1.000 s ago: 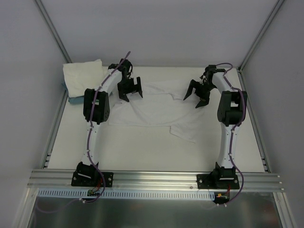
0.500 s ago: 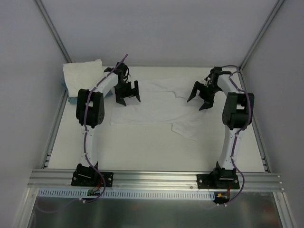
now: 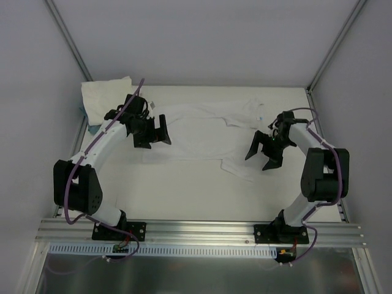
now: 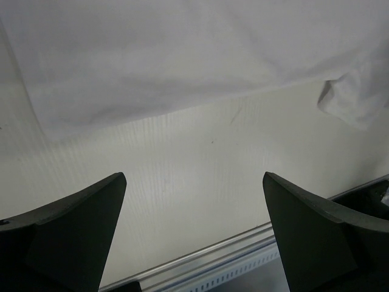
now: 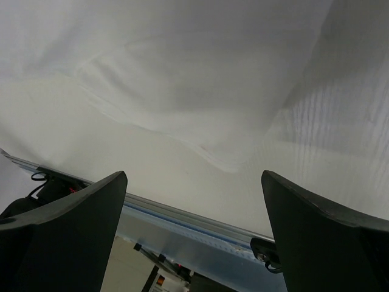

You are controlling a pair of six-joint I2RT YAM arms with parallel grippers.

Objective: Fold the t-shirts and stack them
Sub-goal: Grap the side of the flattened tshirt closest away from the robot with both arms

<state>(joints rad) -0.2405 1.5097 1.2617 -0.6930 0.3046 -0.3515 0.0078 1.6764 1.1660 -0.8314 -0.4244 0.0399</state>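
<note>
A white t-shirt (image 3: pixel 205 131) lies spread and rumpled across the back middle of the table. It also shows in the left wrist view (image 4: pixel 152 55) and in the right wrist view (image 5: pixel 182 67). A pile of folded white t-shirts (image 3: pixel 104 98) sits at the back left corner. My left gripper (image 3: pixel 152 132) is open and empty above the shirt's left edge. My right gripper (image 3: pixel 264 152) is open and empty above the shirt's right side, near a sleeve. Both wrist views show wide-open jaws with nothing between them.
A teal-blue flat item (image 3: pixel 93 128) peeks out under the pile at the left. Grey walls close the table on three sides. An aluminium rail (image 3: pixel 202 229) runs along the near edge, also in the left wrist view (image 4: pixel 200 258).
Both arms have pulled back toward the near side. The left gripper moved left and nearer, the right gripper moved nearer and up. The shirt's right sleeve now lies spread toward the back right.
</note>
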